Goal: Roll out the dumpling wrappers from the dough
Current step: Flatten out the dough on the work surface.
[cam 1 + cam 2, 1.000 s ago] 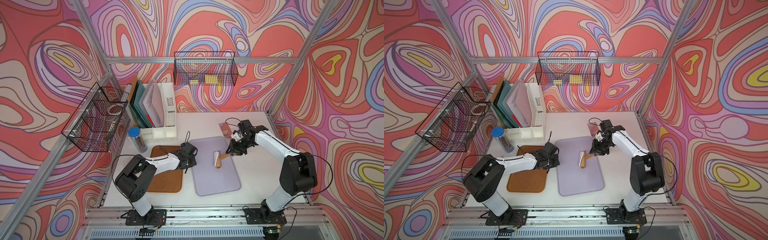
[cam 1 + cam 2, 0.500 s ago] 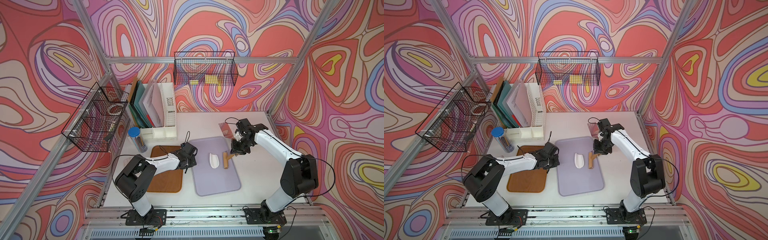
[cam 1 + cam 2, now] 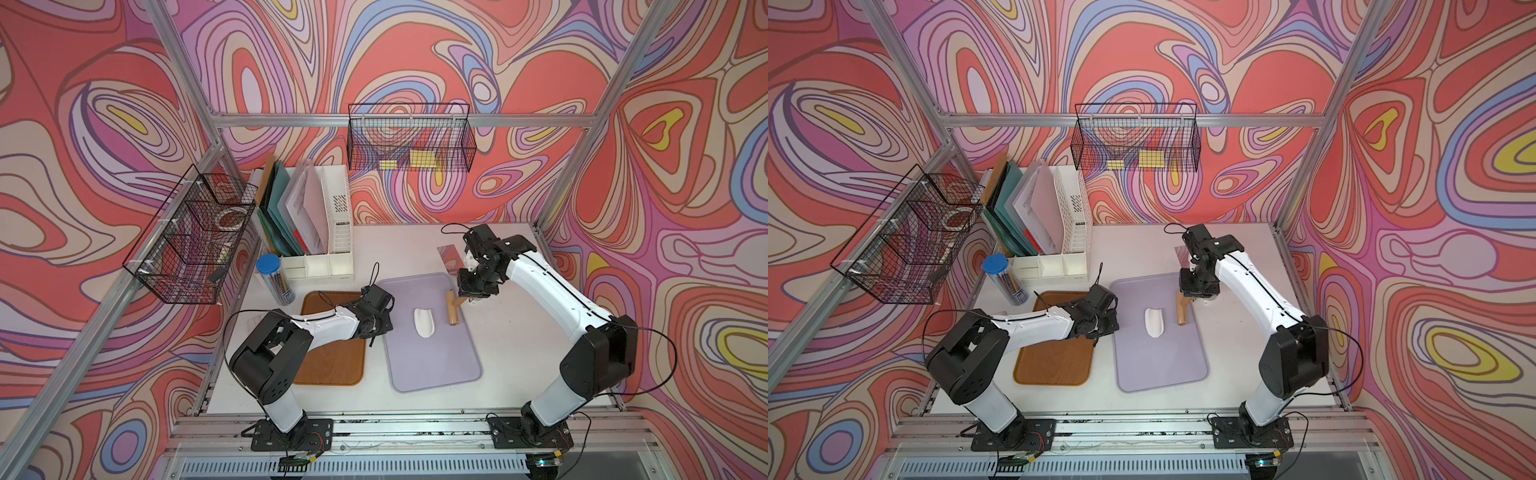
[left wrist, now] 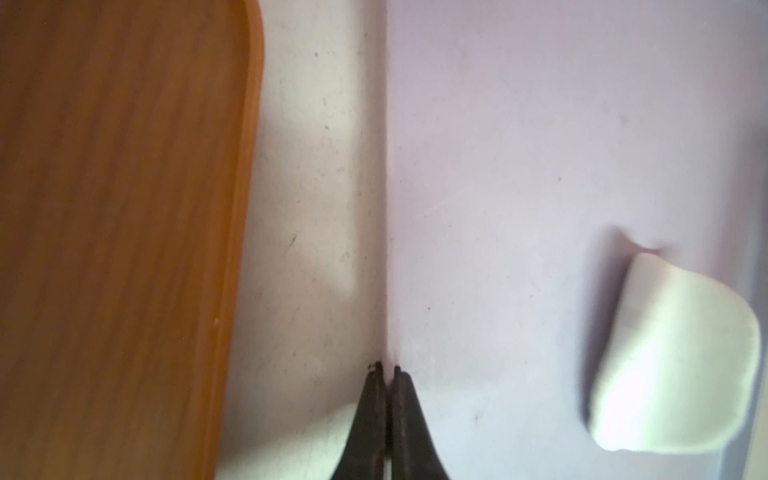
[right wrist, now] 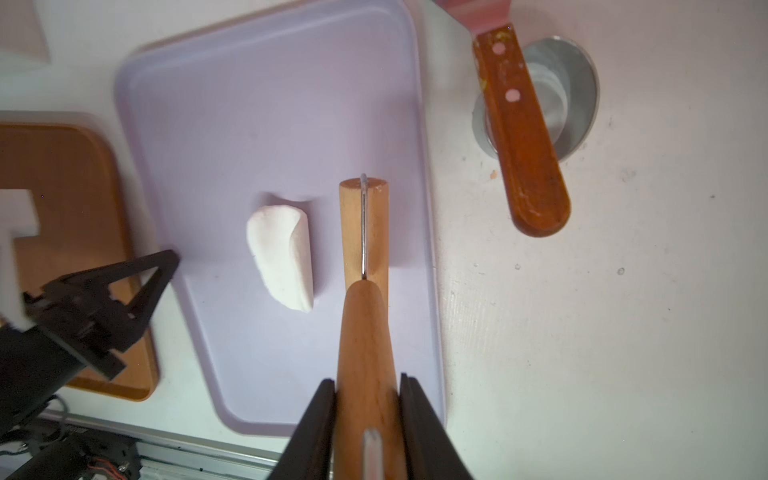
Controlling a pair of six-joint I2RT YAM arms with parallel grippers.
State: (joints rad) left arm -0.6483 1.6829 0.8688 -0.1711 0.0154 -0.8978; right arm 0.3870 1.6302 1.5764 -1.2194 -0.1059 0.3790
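The dough (image 3: 424,323) (image 3: 1154,323) is a small flattened white oval, one long edge curled up, lying on the lilac tray (image 3: 432,365) (image 3: 1158,365). The wooden rolling pin (image 5: 363,232) (image 3: 451,309) is held above the tray just right of the dough (image 5: 282,257), apart from it. My right gripper (image 5: 368,382) is shut on its handle. My left gripper (image 4: 386,368) (image 3: 384,328) is shut on the tray's left rim, with the dough (image 4: 673,365) off to its side. Dumpling wrappers are out of view.
A brown wooden tray (image 3: 332,361) lies left of the lilac one. A wooden-handled scraper (image 5: 523,137) lies over a small steel cup (image 5: 577,99) behind the right gripper. A blue-capped tube (image 3: 274,278), a file organizer (image 3: 328,224) and two wire baskets (image 3: 409,141) (image 3: 191,237) stand behind.
The right gripper has drawn the rolling pin rightward off the dough, which now lies bare with a curled edge. The left arm has not moved.
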